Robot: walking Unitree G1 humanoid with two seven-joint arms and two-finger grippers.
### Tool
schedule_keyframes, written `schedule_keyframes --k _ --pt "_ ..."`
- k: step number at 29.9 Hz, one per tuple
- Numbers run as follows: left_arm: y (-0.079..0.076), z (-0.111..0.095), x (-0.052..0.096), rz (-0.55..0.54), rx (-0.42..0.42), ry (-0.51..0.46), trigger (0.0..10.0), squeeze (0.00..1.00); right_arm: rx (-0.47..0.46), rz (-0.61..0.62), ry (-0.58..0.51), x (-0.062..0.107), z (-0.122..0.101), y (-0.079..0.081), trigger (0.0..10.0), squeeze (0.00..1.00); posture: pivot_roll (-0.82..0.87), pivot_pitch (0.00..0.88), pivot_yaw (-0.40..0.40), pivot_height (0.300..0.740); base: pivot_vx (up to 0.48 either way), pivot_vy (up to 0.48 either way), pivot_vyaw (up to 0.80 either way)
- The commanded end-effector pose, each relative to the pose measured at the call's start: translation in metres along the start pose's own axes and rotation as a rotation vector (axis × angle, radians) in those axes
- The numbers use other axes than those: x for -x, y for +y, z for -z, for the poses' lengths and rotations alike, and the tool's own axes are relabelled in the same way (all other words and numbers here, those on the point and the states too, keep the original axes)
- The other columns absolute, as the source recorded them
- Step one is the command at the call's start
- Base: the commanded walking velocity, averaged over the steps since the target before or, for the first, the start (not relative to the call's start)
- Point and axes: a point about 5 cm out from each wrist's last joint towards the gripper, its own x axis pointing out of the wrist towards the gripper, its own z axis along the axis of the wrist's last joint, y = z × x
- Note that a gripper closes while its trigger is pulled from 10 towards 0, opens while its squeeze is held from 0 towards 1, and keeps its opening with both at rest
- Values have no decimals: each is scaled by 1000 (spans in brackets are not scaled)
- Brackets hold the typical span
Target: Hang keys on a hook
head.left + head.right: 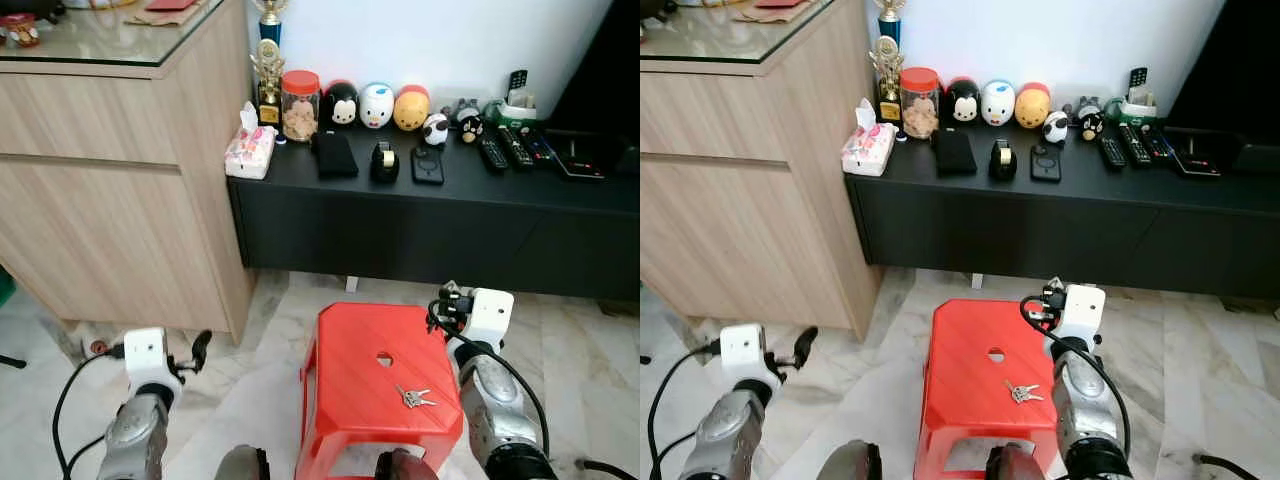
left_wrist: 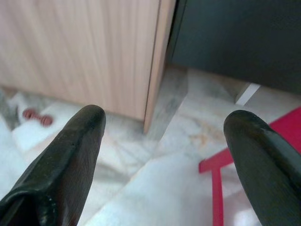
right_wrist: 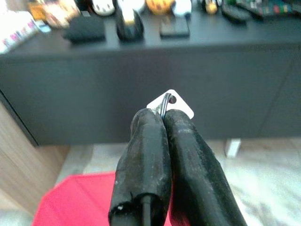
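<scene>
The right pincer [image 3: 164, 115] is pressed shut on a small white hook [image 3: 171, 101], a tab with a hole and a bent metal wire; most of the hook is hidden between the black fingers. It hovers over the far right part of the red plastic stool [image 1: 370, 385], facing the black low cabinet [image 1: 430, 235]. The keys [image 1: 413, 398] lie flat on the stool's top, near its right edge and just beside the right arm, untouched; their number is hard to make out. The left pincer [image 2: 164, 141] is spread wide and empty, low over the marble floor [image 2: 155, 188] left of the stool, near the corner of the wooden cabinet [image 1: 110, 210]. The stool's front is cut off by the picture's edge.
</scene>
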Motion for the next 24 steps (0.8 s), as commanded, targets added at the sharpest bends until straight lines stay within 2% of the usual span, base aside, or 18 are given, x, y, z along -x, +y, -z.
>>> schedule_keyframes --k 1,9,20,24 --pt "2 2 1 -4 -2 1 10000 0 12 -14 -26 -3 -7 5 10000 0 120 0 -57 642 -322 0 0" --pt "0 -2 -4 -6 7 -28 10000 0 11 -30 -41 -6 -16 12 10000 0 131 0 -68 642 -303 0 0" --pt "-1 -1 -4 7 1 -33 10000 0 3 -46 -30 -3 -13 22 10000 0 128 0 -63 642 -295 0 0" --pt "-2 0 -4 13 -20 -18 10000 0 -1 -52 -28 -3 -13 24 10000 0 128 0 -61 642 0 0 0"
